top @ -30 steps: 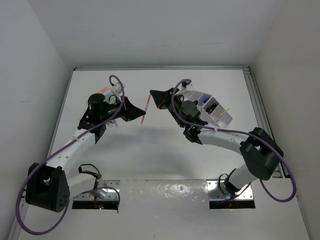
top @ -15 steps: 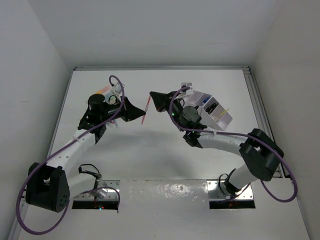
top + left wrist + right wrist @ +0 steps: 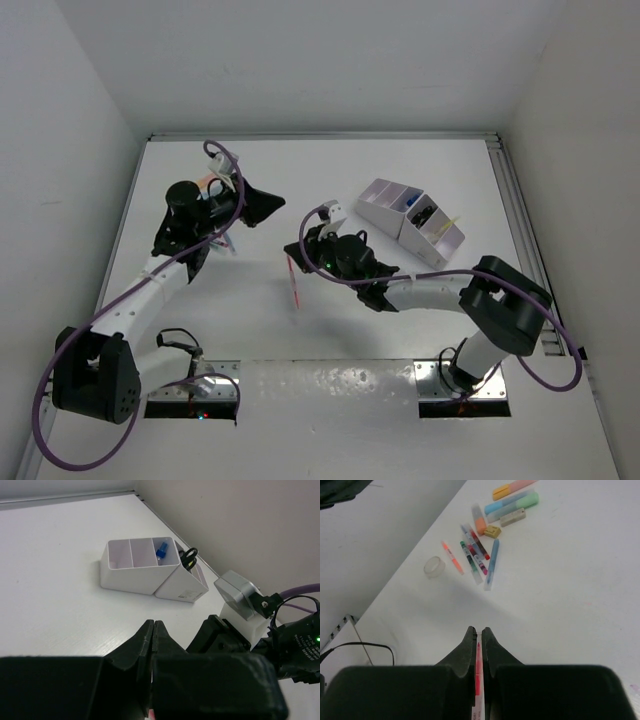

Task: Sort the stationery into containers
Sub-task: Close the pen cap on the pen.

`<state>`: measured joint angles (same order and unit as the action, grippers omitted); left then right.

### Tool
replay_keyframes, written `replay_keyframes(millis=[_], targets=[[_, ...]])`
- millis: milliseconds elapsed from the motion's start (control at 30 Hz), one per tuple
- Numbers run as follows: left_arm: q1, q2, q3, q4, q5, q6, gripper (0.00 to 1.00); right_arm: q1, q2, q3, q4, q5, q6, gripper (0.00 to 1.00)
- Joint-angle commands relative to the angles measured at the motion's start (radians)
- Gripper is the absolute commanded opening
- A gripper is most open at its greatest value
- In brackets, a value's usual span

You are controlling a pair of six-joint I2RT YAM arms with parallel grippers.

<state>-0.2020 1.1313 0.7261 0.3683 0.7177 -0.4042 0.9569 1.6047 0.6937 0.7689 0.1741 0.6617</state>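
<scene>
My right gripper (image 3: 477,629) is shut on the thin red pen (image 3: 478,656), which runs back between its fingers. In the top view the red pen (image 3: 296,285) hangs below the right gripper (image 3: 293,252) at mid-table. My left gripper (image 3: 153,623) is shut with nothing showing at its tips, and sits at the left gripper (image 3: 264,205) spot further back. The white organiser (image 3: 131,575) holds a blue-capped piece (image 3: 161,552) and black-handled scissors (image 3: 189,557). Loose stationery lies in a cluster: pastel highlighters (image 3: 512,502) and thin pens (image 3: 474,550).
A roll of clear tape (image 3: 434,566) lies beside the loose pens. The organiser (image 3: 385,200) stands at the back right with a yellow item (image 3: 447,225) in one compartment. The left arm hides most of the loose stationery in the top view.
The red pen stood between both grippers before. Now only the right gripper has it, and it has swung toward the near side. The left gripper drew back slightly.
</scene>
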Motion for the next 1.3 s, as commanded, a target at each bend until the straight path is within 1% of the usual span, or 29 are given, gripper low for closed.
replay_keyframes(millis=[0, 167, 200, 233, 267, 300, 333, 367, 467, 500, 567, 667, 967, 1133, 1200, 1233, 1267], targets=[[0.004, -0.019, 0.029, -0.017, 0.011, 0.067, 0.00, -0.017, -0.023, 0.023, 0.029, 0.022, -0.036, 0.00], [0.006, -0.028, 0.055, -0.100, -0.015, 0.143, 0.00, -0.053, -0.022, 0.004, 0.035, 0.059, -0.027, 0.00], [0.006, -0.027, 0.062, -0.142, -0.020, 0.172, 0.00, -0.069, -0.026, -0.002, 0.038, 0.071, -0.024, 0.00], [0.006, -0.027, 0.065, -0.166, -0.023, 0.185, 0.02, -0.079, -0.034, -0.003, 0.041, 0.085, -0.024, 0.00], [0.006, -0.027, 0.065, -0.208, -0.024, 0.200, 0.07, -0.087, -0.048, 0.000, 0.037, 0.103, -0.028, 0.00], [0.006, -0.027, 0.056, -0.227, -0.014, 0.206, 0.20, -0.111, -0.058, 0.024, 0.011, 0.105, -0.042, 0.00], [0.006, -0.027, 0.050, -0.238, 0.002, 0.209, 0.26, -0.124, -0.072, 0.039, -0.002, 0.104, -0.053, 0.00], [0.006, -0.025, 0.044, -0.249, 0.015, 0.215, 0.37, -0.142, -0.078, 0.053, -0.013, 0.102, -0.063, 0.00], [-0.005, -0.022, 0.013, -0.246, 0.081, 0.237, 0.49, -0.164, -0.097, 0.108, -0.037, 0.100, -0.086, 0.00], [-0.010, -0.021, 0.006, -0.246, 0.092, 0.246, 0.56, -0.171, -0.098, 0.122, -0.046, 0.099, -0.086, 0.00], [-0.028, -0.012, -0.007, -0.255, 0.111, 0.261, 0.63, -0.175, -0.098, 0.158, -0.060, 0.097, -0.085, 0.00], [-0.050, 0.010, -0.017, -0.249, 0.098, 0.251, 0.68, -0.172, -0.097, 0.179, -0.036, 0.091, -0.074, 0.00], [-0.097, 0.055, -0.010, -0.201, 0.063, 0.229, 0.74, -0.139, -0.095, 0.219, 0.021, 0.090, -0.036, 0.00], [-0.128, 0.074, -0.014, -0.187, 0.045, 0.219, 0.74, -0.135, -0.094, 0.222, 0.056, 0.090, -0.011, 0.00], [-0.131, 0.079, -0.017, -0.183, 0.025, 0.217, 0.67, -0.133, -0.094, 0.221, 0.066, 0.088, 0.002, 0.00], [-0.131, 0.081, -0.016, -0.178, 0.017, 0.209, 0.62, -0.133, -0.095, 0.219, 0.069, 0.087, 0.009, 0.00], [-0.129, 0.081, -0.014, -0.178, 0.008, 0.209, 0.48, -0.130, -0.100, 0.216, 0.073, 0.085, 0.013, 0.00]])
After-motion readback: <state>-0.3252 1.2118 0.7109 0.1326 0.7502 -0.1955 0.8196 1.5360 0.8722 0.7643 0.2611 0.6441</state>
